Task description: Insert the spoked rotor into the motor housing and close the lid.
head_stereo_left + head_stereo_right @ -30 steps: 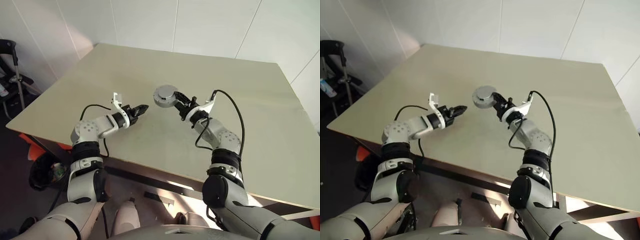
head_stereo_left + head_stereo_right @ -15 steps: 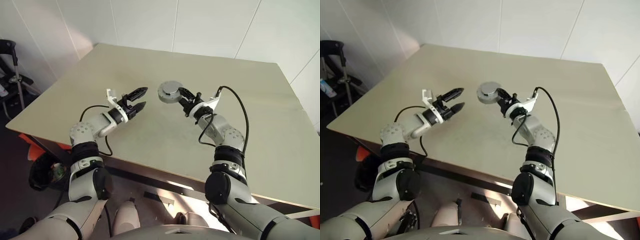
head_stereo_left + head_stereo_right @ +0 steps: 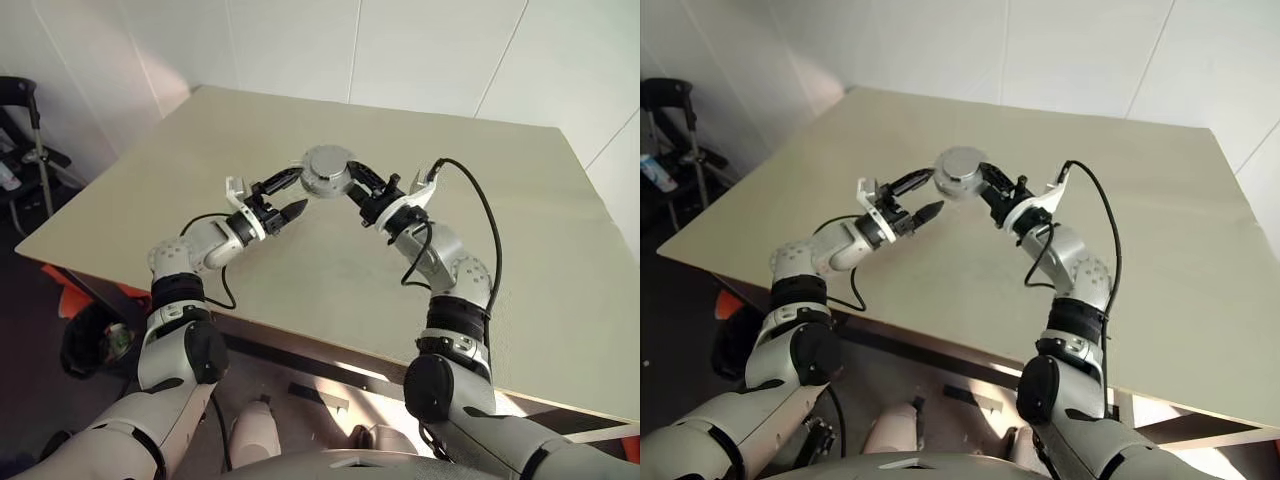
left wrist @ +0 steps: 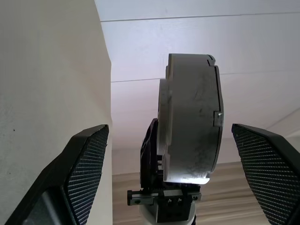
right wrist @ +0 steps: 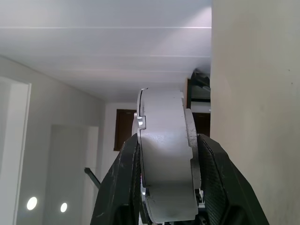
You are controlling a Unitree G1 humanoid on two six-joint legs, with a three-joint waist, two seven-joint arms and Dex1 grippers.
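Above table (image 3: 520, 230), R gripper (image 3: 347, 186) clamps closed motor housing (image 3: 326, 172) edgewise; L gripper (image 3: 287, 196), jaws spread wide, flanks it for handover.

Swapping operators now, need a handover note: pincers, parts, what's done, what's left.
Right pincer: shut on the grey round motor unit, held edge-on above the table.
Left pincer: open, fingers either side of the unit, not gripping.
Done: the unit looks closed up, a single grey puck. Rotor and lid can't be told apart from outside.
Left: confirm the lid is seated, then set the unit down.
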